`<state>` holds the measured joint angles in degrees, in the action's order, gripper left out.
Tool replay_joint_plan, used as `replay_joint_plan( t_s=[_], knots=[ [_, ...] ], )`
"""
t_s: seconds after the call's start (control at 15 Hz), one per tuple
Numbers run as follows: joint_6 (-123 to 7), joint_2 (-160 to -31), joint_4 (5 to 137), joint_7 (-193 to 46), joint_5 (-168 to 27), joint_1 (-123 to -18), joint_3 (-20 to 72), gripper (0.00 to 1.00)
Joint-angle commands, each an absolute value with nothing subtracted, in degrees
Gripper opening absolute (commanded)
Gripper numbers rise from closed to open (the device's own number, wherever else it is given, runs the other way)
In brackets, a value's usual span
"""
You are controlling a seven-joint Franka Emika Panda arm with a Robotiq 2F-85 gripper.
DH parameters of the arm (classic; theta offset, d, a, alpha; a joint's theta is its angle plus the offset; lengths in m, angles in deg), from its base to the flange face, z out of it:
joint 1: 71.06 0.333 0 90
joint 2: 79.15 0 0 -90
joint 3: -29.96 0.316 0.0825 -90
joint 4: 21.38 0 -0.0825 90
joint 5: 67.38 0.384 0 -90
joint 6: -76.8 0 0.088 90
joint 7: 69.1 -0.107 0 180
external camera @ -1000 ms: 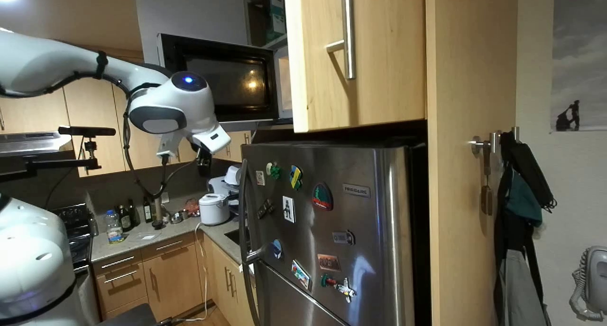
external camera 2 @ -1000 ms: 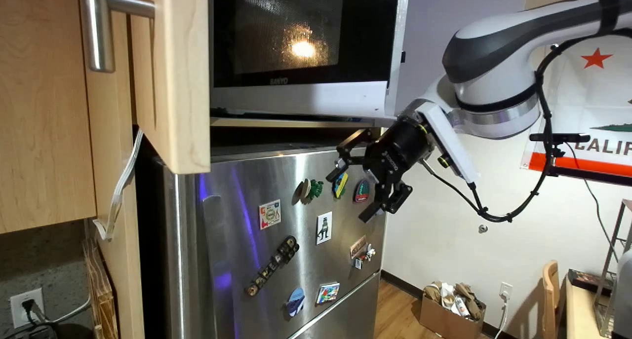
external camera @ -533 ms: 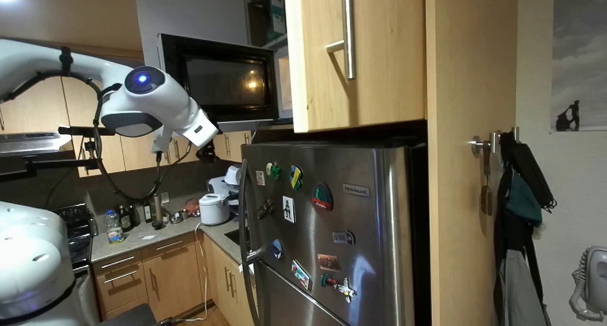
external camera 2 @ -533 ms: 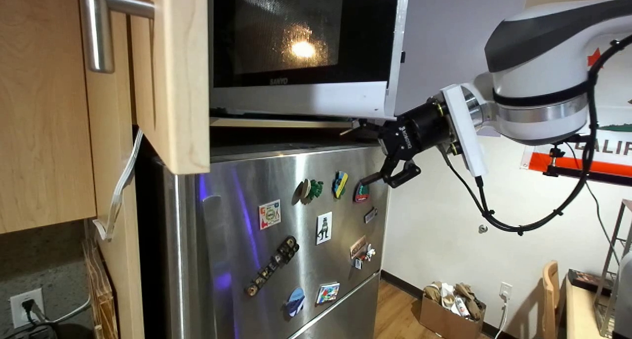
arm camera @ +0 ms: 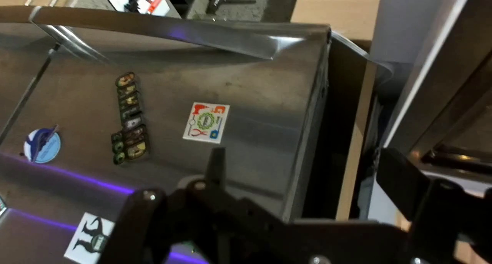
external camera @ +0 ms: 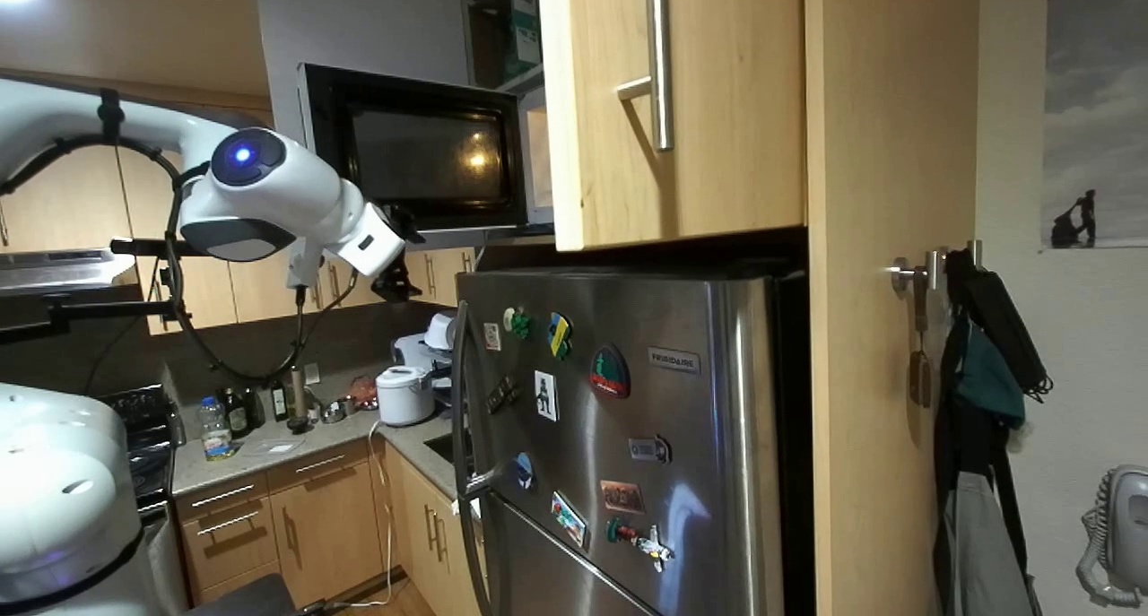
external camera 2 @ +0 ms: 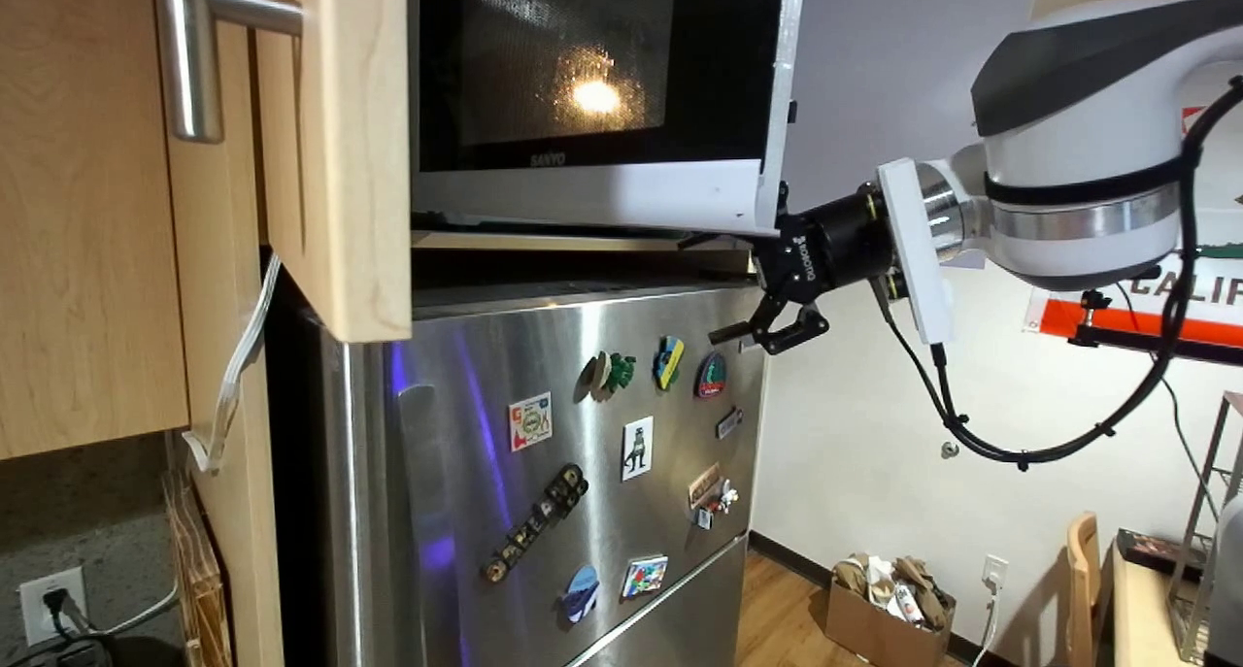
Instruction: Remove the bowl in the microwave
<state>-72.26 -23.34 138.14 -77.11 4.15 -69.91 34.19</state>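
Observation:
The microwave's black door stands open, its inner side showing in an exterior view and its outer SANYO face in an exterior view. The door's inner side also shows in the wrist view. A narrow strip of the microwave's lit body shows beside the door. The bowl is out of view. My gripper is open and empty, at the lower free corner of the door, which partly hides its upper finger. In the wrist view its fingers are wide apart, the right one overlapping the door.
The steel fridge with magnets stands below the microwave. A wooden cabinet door with a bar handle juts out near the microwave opening; another stands beside it. A rice cooker sits on the counter.
The arm has drawn back from the fridge. The gripper has swung from pointing steeply down to a flatter, raised pose at the door's lower corner. It stays open; the door has not moved.

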Motion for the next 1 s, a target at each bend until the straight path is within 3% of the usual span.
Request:
replay_joint_plan(
  t_s=[0.0,0.33,0.73,0.8,0.93],
  knots=[
    [-84.9,-27.4,134.8,-74.7,17.4,-67.9,37.5,1.00],
    [-96.9,-30.5,126.3,-62.1,40.2,-70.7,40.6,1.00],
    [-93.3,-35.0,113.8,-46.8,67.1,-92.1,47.3,1.00],
    [-94.7,-32.1,118.4,-50.6,60.3,-84.9,44.5,1.00],
    [-94.4,-32.9,117.6,-49.7,61.1,-87.3,45.2,1.00]
  ],
)
